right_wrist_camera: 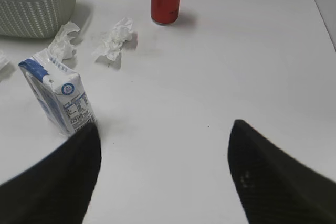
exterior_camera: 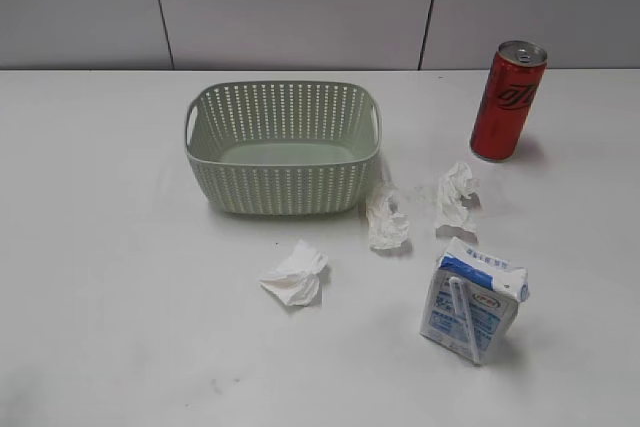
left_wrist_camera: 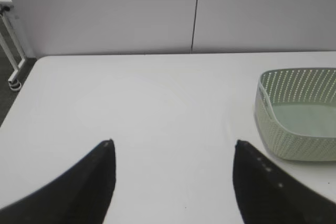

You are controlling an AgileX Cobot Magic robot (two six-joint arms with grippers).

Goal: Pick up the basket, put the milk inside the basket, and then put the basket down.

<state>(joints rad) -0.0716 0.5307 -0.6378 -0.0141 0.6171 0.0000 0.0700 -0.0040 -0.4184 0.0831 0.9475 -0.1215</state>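
Note:
The pale green basket (exterior_camera: 283,146) stands empty on the white table, behind the middle. It also shows at the right edge of the left wrist view (left_wrist_camera: 297,114) and the top left of the right wrist view (right_wrist_camera: 37,1). The white and blue milk carton (exterior_camera: 473,300) stands upright at the front right, straw on its side; in the right wrist view (right_wrist_camera: 55,92) it is just ahead of the left finger. My left gripper (left_wrist_camera: 173,142) is open and empty, left of the basket. My right gripper (right_wrist_camera: 165,124) is open and empty. Neither gripper shows in the exterior view.
A tall red can (exterior_camera: 508,100) stands at the back right. Three crumpled white tissues lie near the basket: one in front (exterior_camera: 296,275), two to its right (exterior_camera: 386,219) (exterior_camera: 456,194). A grey panelled wall runs behind the table.

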